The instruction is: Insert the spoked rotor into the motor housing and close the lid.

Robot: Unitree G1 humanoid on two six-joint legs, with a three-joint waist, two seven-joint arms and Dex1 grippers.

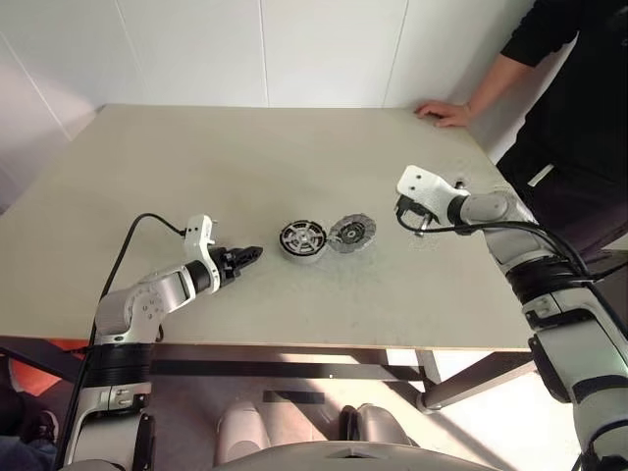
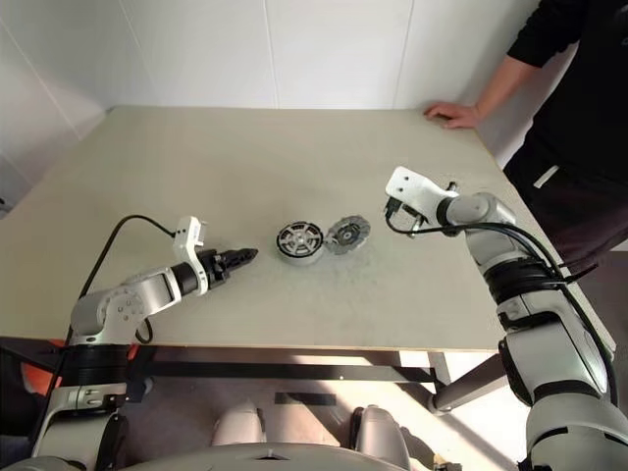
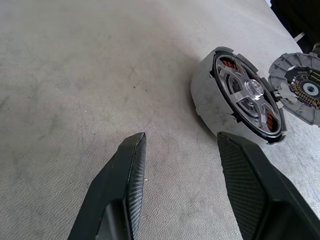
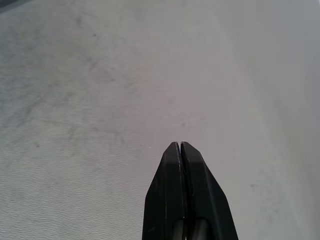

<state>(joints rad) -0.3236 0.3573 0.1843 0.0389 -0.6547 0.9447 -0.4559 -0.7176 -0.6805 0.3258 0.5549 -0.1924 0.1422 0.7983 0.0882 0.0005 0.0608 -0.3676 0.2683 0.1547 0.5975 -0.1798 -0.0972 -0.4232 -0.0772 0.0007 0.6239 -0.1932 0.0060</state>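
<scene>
Centrally on the matte, faintly speckled beige table (image 1: 245, 157), the housing (image 1: 301, 240), a short round grey-walled cylinder with copper windings, is seen with the silvery-spoked rotor (image 3: 248, 93) seated inside it, and the lid (image 1: 352, 234), a flat disc ringed with pale segments, is leaned against its right side. The left gripper (image 1: 248, 256), its black textured fingers (image 3: 250, 190) parted about halfway and empty, is pointed at the housing from the left. The right gripper (image 4: 180, 146) is pressed shut on nothing over bare table right of the lid; no writing can be read.
</scene>
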